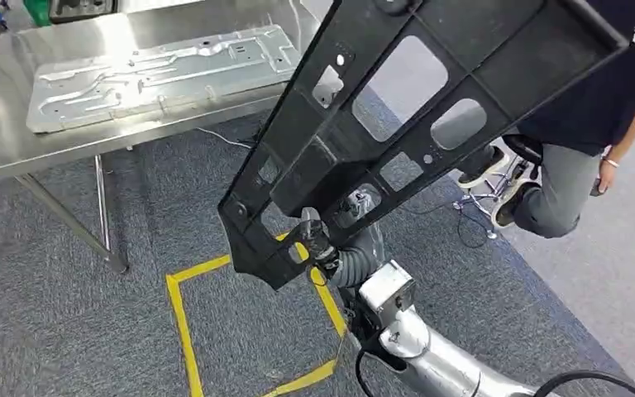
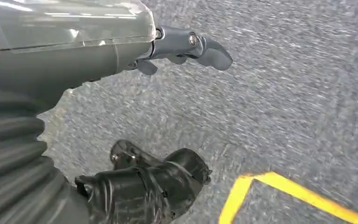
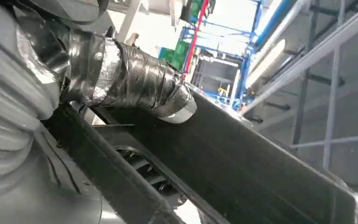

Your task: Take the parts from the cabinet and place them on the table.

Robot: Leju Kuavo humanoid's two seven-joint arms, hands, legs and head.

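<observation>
R hand (image 1: 318, 240) grips black frame (image 1: 430, 107) (tilted up); L hand (image 2: 186, 46) fingers apart, empty.

Even, bright light is seen in the head view, with glare spread across the steel surface (image 1: 16, 132). The carpet (image 2: 284, 107) is smeared by motion blur in the left wrist view. Blown-out backlight is met in the right wrist view.

Right hand (image 3: 121, 84) grips a long black plastic panel (image 3: 242, 158).
Its tape-wrapped thumb presses the panel's edge; blue steel racking (image 3: 256, 42) stands beyond.
</observation>
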